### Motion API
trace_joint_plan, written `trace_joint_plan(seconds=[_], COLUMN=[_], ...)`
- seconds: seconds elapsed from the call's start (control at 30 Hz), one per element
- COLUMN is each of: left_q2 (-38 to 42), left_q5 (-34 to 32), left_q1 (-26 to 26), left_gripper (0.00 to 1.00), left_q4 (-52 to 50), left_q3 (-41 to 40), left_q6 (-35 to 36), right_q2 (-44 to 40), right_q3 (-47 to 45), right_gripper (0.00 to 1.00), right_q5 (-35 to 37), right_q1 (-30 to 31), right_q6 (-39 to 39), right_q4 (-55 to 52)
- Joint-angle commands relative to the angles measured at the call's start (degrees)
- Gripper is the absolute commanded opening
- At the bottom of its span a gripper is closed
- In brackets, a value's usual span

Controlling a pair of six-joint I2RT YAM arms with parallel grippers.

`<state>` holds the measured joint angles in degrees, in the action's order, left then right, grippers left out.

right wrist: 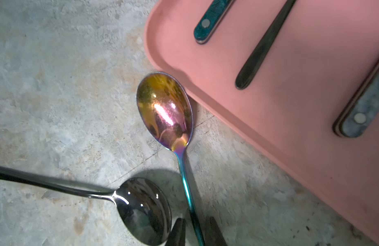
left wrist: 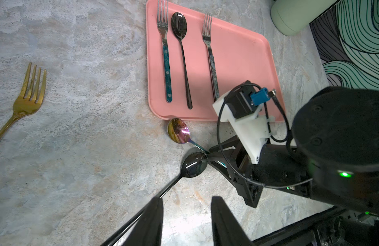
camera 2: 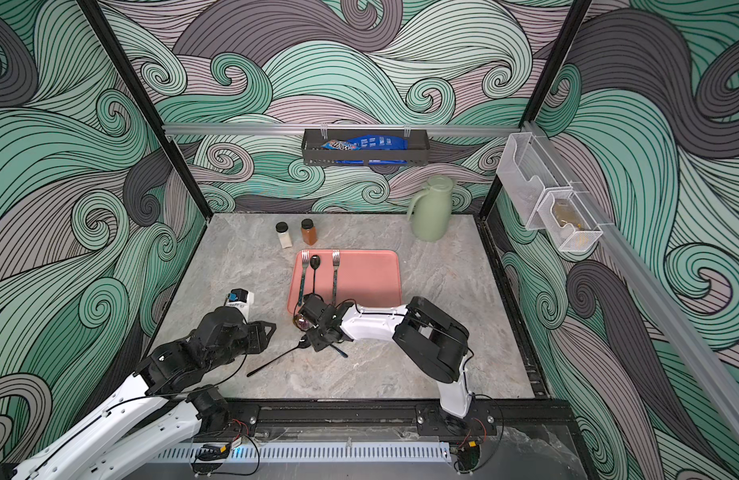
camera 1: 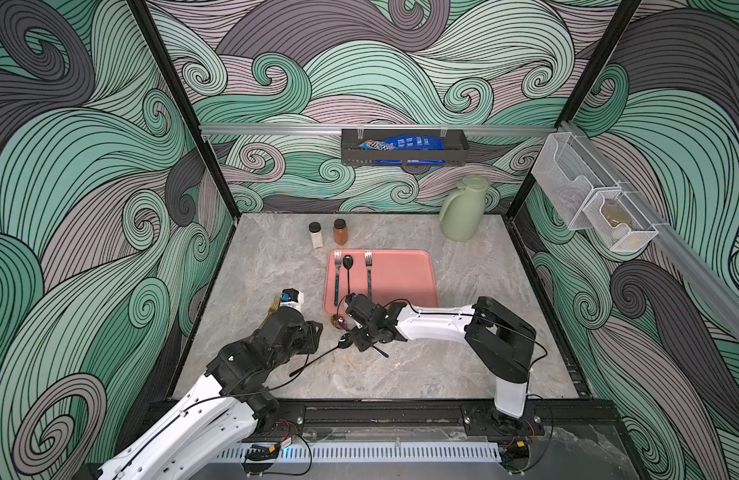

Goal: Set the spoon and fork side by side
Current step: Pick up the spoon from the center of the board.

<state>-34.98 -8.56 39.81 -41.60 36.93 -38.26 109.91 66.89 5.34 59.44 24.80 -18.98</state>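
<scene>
The rainbow spoon [right wrist: 165,110], beside the 7 o'clock corner of the pink tray [right wrist: 291,85], looks light, hard and slippery, so its thin handle is the spot to pinch, and there the right claw [right wrist: 196,220] is almost together, grip unclear; the left claw [left wrist: 187,199] is apart.

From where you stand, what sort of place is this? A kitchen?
Probably a robot test booth dressed as a dining table, not a real kitchen: two robot arms fixed to a front rail, a pink tray of cutlery, and wave-patterned walls in a metal frame.
</scene>
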Motion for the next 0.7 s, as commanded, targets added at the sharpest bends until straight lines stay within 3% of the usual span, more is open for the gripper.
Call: trace_joint_plan(seconds=[0.0, 0.67], left_q2=[0.4, 0.1], left_q5=[0.3, -1.1], left_q1=[-0.3, -0.3], left_gripper=[0.41, 0.41], left_q4=[0.5, -0.1], left_q3=[0.2, 1.2], left_q6=[-0.2, 0.3], right_q2=[2.4, -9.0], right_q3=[0.6, 2.5], right_gripper=[0.16, 0.04], right_q5=[1.2, 6.2], right_q1=[0.8, 3.0], right_q6=[-0.4, -5.6], right_q4=[-3.9, -8.0])
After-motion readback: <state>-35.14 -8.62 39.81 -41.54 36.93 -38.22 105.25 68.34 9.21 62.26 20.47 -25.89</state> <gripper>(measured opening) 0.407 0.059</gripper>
